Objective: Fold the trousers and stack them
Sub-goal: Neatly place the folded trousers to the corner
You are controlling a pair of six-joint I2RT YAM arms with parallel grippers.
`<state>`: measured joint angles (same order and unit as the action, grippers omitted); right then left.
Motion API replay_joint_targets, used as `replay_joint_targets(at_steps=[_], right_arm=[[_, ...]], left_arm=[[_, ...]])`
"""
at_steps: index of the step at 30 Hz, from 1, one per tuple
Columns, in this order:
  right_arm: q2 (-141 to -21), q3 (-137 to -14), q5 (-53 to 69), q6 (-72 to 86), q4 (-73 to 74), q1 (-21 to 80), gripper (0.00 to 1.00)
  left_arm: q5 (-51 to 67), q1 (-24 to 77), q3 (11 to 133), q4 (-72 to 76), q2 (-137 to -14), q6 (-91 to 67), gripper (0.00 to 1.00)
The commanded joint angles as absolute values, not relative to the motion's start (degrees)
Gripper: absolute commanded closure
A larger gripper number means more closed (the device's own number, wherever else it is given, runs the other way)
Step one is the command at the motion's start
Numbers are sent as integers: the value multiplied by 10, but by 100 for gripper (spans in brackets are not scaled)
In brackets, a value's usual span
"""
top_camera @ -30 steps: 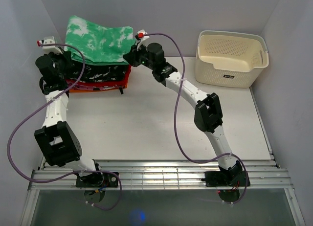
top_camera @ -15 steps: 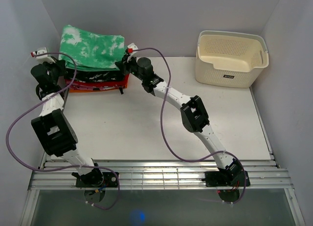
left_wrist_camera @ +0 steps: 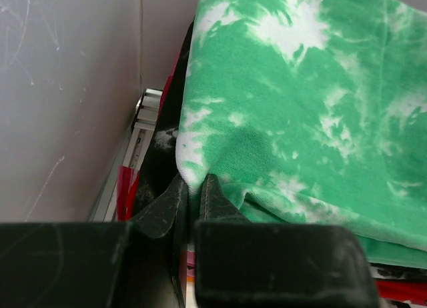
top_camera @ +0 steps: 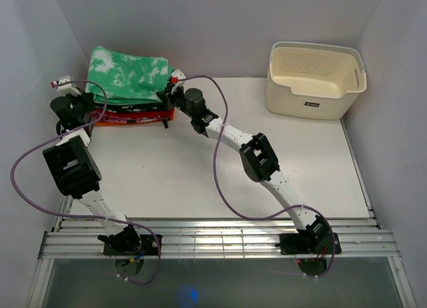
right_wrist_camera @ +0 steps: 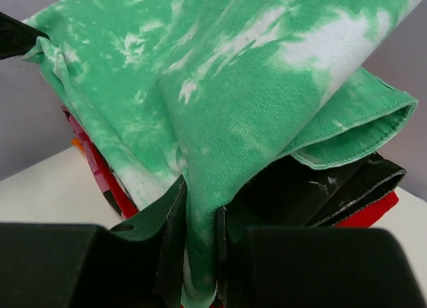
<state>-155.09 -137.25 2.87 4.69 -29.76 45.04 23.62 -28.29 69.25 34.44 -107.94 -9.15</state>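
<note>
Both arms reach across the counter (top_camera: 193,168) to its far left corner. Left claw (left_wrist_camera: 195,188) is pinched tight on the trousers' (top_camera: 130,71) left edge, and right claw (right_wrist_camera: 198,215) is clamped on their right edge. The trousers lie folded atop the black speckled garment (right_wrist_camera: 313,188) and red clothes (right_wrist_camera: 367,215). A cream basket (top_camera: 317,78) stands far right.

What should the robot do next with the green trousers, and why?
Probably open both sets of fingers and let go. The left fingers and right fingers each pinch an edge of the folded trousers, which already lie on top of the black garment and red clothes, so the stacking looks nearly done.
</note>
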Motion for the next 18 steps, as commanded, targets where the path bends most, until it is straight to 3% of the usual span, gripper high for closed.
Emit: replay_joint_targets(at_steps=[1,4,6,10,11,13,14,15,16,18], right_arm=[[-1550,-1412,-35,20,-388,435,92],[-1556,-1412,-44,20,-394,435,85],[-1558,-1412,-45,19,-400,435,63],[-1560,-1412,-50,3,-409,435,48],[-1559,-1412,-59,3,-409,433,34],[-1552,-1406,-62,3,-406,431,18],[-1547,-1402,-62,3,-405,429,6],[-1541,-1396,-62,3,-404,428,2],[-1526,-1381,-60,3,-404,425,2],[-1508,-1364,-59,-7,-403,423,3]], left_arm=[[178,-314,722,404,-1078,-58,100],[172,-316,726,403,-1096,-57,100],[169,-316,726,403,-1106,-56,100],[166,-316,728,398,-1119,-52,100],[167,-316,729,396,-1121,-58,100],[168,-316,732,386,-1128,-66,100],[169,-316,734,382,-1130,-69,100],[171,-316,737,379,-1133,-74,96],[174,-316,746,371,-1137,-75,82],[180,-316,758,360,-1140,-76,68]])
